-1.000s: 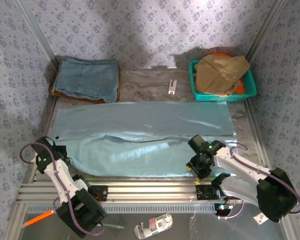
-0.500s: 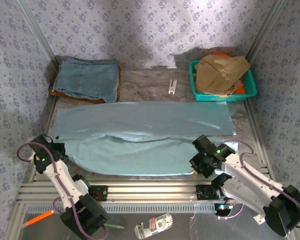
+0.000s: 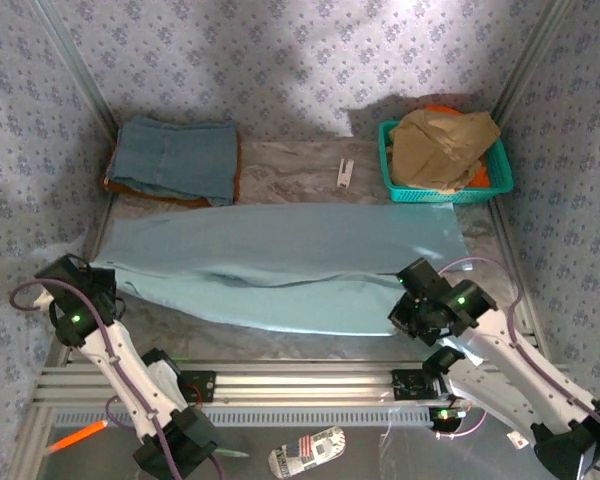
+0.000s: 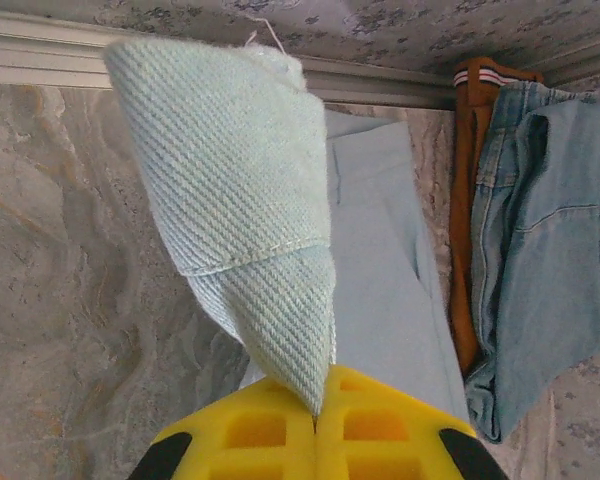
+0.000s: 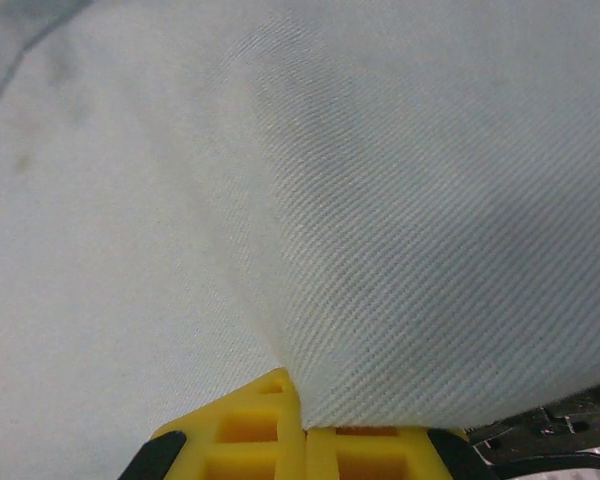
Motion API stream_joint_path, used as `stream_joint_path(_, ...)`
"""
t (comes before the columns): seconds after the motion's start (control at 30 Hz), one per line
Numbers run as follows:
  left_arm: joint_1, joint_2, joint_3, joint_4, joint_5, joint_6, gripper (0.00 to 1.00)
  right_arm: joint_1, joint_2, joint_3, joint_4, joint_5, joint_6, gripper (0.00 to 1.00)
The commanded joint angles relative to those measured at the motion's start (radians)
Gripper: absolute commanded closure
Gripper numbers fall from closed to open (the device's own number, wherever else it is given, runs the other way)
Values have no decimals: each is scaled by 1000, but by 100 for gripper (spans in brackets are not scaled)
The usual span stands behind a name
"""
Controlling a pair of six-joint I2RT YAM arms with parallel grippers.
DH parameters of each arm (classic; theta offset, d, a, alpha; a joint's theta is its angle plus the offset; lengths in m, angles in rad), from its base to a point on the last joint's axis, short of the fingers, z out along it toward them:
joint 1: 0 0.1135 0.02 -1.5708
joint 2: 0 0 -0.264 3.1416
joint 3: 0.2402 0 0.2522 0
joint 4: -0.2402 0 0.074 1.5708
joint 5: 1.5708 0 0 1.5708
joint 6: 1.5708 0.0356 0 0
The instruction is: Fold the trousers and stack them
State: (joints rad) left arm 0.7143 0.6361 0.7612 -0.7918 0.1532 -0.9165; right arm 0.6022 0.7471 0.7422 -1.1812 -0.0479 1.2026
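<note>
I'm clenching my left claw [image 4: 317,405] on a raised left corner of the trousers [image 3: 280,265] and my right claw [image 5: 302,400] on their near-right edge, the rest lying spread across the table [image 3: 290,165].

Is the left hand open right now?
No, the left hand is shut on a corner of the trousers, with the pale blue cloth pinched between its yellow fingers.
</note>
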Motion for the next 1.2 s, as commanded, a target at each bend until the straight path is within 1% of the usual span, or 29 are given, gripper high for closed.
stream_joint_path(0.0, 21, -15, 59, -8, -22, -19, 100, -10, -21, 57, -139, 76, -81, 100)
stream_joint_path(0.13, 35, 19, 113, -28, -21, -1, 100, -36, -25, 97, -153, 117, -159, 100)
stream_joint_path(0.27, 34, 64, 173, -1, -1, -15, 100, -111, 0, 150, -88, 131, -286, 100)
stream_joint_path(0.33, 24, 103, 200, 19, -2, -18, 100, -168, 37, 176, -41, 109, -361, 100)
stream_joint_path(0.43, 0, 180, 231, 67, -1, -20, 100, -297, 114, 216, 45, 39, -485, 100)
stream_joint_path(0.5, -33, 250, 270, 88, -4, -16, 100, -401, 171, 254, 93, -1, -553, 100)
stream_joint_path(0.57, -77, 310, 310, 93, -36, -5, 100, -475, 221, 289, 136, -7, -565, 100)
stream_joint_path(0.6, -98, 335, 325, 103, -54, 2, 100, -503, 247, 307, 166, -10, -620, 100)
stream_joint_path(0.67, -128, 376, 350, 106, -77, 8, 100, -537, 303, 339, 204, 10, -641, 100)
stream_joint_path(0.73, -147, 416, 372, 132, -92, 14, 100, -553, 370, 369, 245, 14, -672, 100)
stream_joint_path(0.83, -169, 485, 399, 151, -112, 28, 100, -559, 509, 440, 264, 35, -726, 100)
stream_joint_path(0.9, -174, 536, 415, 168, -113, 36, 100, -559, 604, 519, 261, 58, -764, 100)
stream_joint_path(1.03, -188, 631, 463, 191, -125, 59, 100, -566, 747, 638, 243, 112, -829, 100)
stream_joint_path(1.13, -196, 706, 496, 198, -138, 67, 100, -575, 850, 719, 229, 118, -860, 100)
stream_joint_path(1.17, -232, 729, 503, 202, -142, 70, 100, -576, 880, 743, 225, 121, -866, 100)
